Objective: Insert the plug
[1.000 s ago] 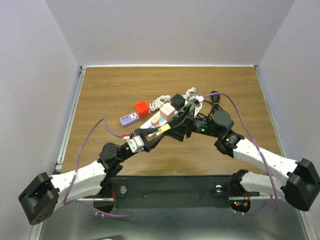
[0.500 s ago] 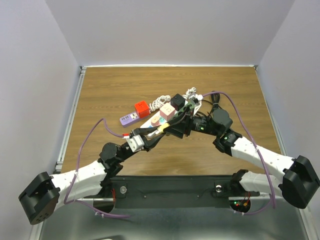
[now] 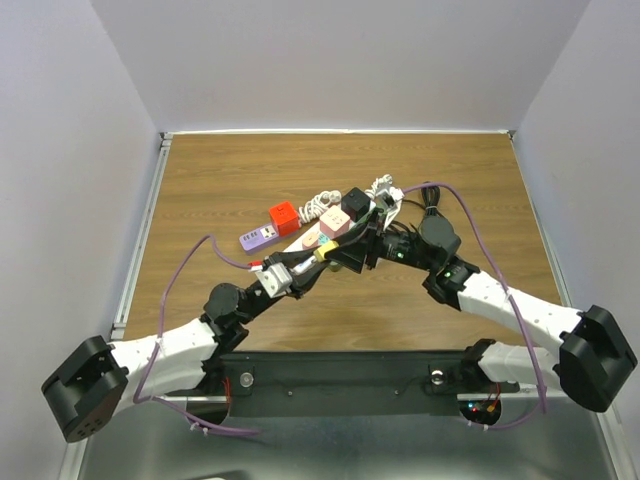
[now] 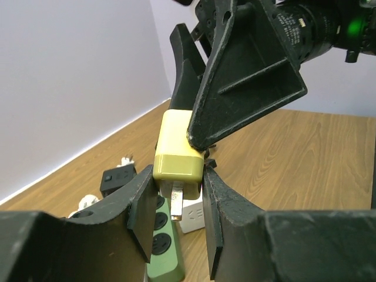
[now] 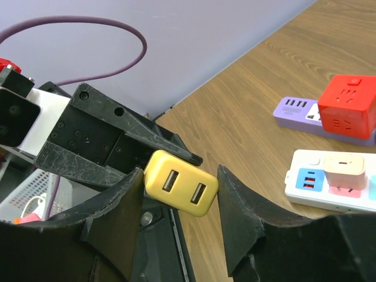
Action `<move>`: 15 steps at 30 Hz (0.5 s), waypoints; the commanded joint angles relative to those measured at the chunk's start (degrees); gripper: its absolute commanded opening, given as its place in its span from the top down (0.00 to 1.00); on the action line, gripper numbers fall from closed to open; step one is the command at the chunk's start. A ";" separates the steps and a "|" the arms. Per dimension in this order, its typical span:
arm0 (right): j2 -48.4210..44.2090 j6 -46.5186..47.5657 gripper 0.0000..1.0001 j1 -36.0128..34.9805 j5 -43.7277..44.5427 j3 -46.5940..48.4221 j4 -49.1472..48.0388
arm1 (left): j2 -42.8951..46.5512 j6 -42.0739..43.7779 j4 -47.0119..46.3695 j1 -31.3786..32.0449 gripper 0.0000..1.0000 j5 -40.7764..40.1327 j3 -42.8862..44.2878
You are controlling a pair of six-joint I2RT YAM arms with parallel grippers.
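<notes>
High over the table, pinched in left claw (image 4: 179,191): yellow charger plug (image 4: 178,151), prongs pointing back into that claw; right claw (image 5: 180,182) straddling top, grip unclear.

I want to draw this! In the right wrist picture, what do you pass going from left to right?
You pass: yellow blocky plastic charger with two USB slots → flat purple plastic power strip → red plastic cube adapter.
</notes>
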State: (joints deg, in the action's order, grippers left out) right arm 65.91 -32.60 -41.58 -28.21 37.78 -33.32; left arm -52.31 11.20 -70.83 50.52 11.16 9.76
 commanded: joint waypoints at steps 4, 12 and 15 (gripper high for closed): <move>1.85 4.30 1.00 3.25 7.02 3.18 -3.24 | 4.58 -0.04 3.24 0.10 0.43 1.83 0.17; 0.10 6.58 1.00 5.28 8.43 3.44 -3.15 | 3.98 -0.22 5.08 0.10 0.32 2.46 0.79; -2.62 8.33 0.99 5.72 10.71 2.56 -2.54 | 3.01 -0.22 4.82 0.19 0.31 2.03 0.96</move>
State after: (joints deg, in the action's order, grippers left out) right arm 67.18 -27.81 -36.45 -21.47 38.76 -33.19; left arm -49.04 10.85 -63.88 50.52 12.25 9.76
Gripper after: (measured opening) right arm 0.539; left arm 0.685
